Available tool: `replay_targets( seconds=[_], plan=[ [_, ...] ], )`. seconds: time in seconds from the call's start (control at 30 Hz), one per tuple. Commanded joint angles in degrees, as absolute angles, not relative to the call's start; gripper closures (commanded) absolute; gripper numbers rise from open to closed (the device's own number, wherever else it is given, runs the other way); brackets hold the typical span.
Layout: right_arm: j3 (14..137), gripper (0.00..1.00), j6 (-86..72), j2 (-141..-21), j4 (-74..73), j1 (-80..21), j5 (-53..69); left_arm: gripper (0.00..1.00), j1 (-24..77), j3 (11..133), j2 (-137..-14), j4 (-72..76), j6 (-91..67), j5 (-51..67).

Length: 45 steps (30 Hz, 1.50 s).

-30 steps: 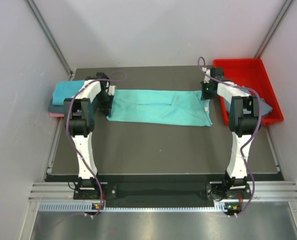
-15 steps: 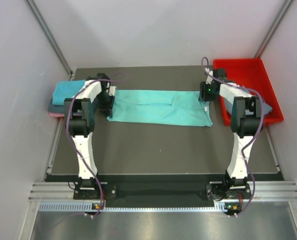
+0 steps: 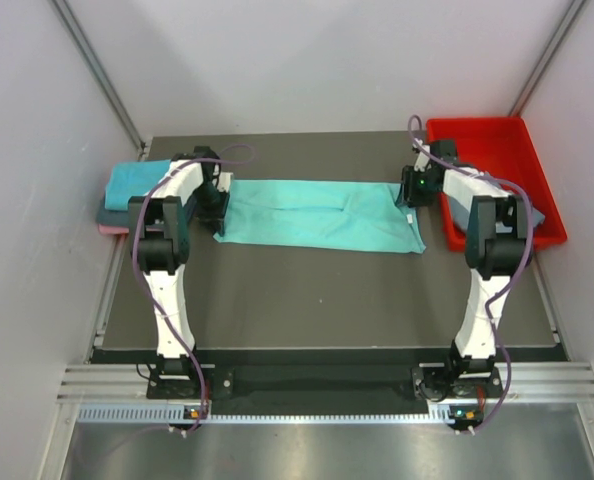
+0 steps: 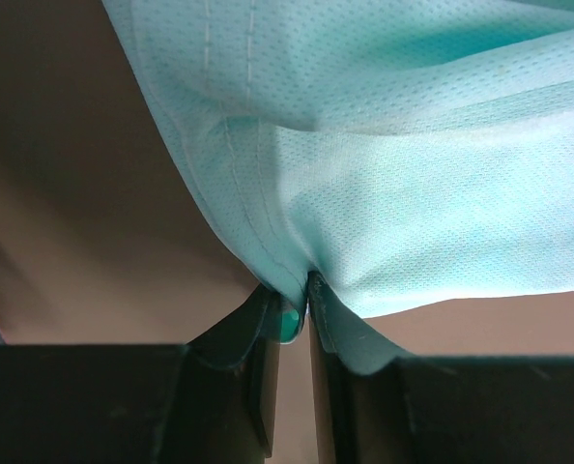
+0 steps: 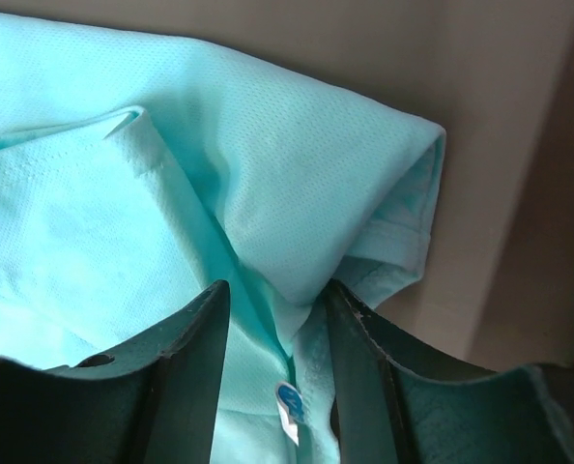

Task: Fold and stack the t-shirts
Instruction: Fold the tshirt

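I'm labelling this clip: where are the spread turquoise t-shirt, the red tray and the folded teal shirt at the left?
turquoise t-shirt (image 3: 317, 212): top view, middle of the spread cloth.
red tray (image 3: 497, 150): top view, bare floor near its far wall.
folded teal shirt (image 3: 132, 182): top view, its upper face.

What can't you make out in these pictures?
1. Top view: the right arm covers most of the grey-blue shirt at the red tray.
2. Top view: the pink shirt shows only an edge under the teal shirt.
3. Left wrist view: the frame cuts off the turquoise shirt pinched in the fingers.
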<state>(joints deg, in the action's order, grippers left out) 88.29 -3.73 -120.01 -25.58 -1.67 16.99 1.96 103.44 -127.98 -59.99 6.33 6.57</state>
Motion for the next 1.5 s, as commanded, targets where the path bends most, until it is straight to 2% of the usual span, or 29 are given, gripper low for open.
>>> replay_targets(
  seconds=[0.0,0.5,0.53,0.57,0.7,0.8,0.9,0.93,1.0,1.47],
  plan=[
    [88.16,0.55,-4.22,-115.49,-25.84,-0.44,16.62,0.77,2.28,103.18,-124.81,-60.56,6.33,7.29],
    [88.42,0.53,-2.99,-117.95,-25.23,-0.88,19.95,0.78,2.64,102.48,-123.93,-60.29,6.42,6.86],
    [88.42,0.56,-2.81,-118.56,-25.05,-1.05,19.86,0.78,2.64,102.31,-123.84,-60.29,6.42,6.77],
    [88.59,0.64,-2.38,-119.00,-25.05,-1.23,19.78,0.78,2.64,102.13,-123.49,-60.38,6.59,6.77],
    [89.73,0.73,-1.50,-120.67,-25.31,-1.58,18.20,0.81,2.72,100.38,-122.44,-60.47,6.68,6.94],
    [90.70,0.90,-0.97,-121.20,-25.31,-1.58,18.11,0.82,2.72,99.41,-121.73,-60.56,6.68,7.20],
    [92.63,1.00,-0.53,-122.43,-25.23,-1.58,17.84,0.86,2.81,98.27,-120.41,-60.82,6.94,7.91],
    [93.33,1.00,-0.53,-123.30,-25.05,-1.58,17.84,0.88,2.81,98.00,-120.06,-61.08,7.12,8.00],
    [96.23,1.00,-0.53,-124.45,-24.87,-1.76,18.11,1.00,3.34,96.52,-118.39,-61.26,7.47,8.26],
    [120.04,1.00,-6.24,-138.60,-21.80,-6.33,19.95,1.00,10.10,85.70,-109.08,-64.25,10.19,10.81]
  ],
)
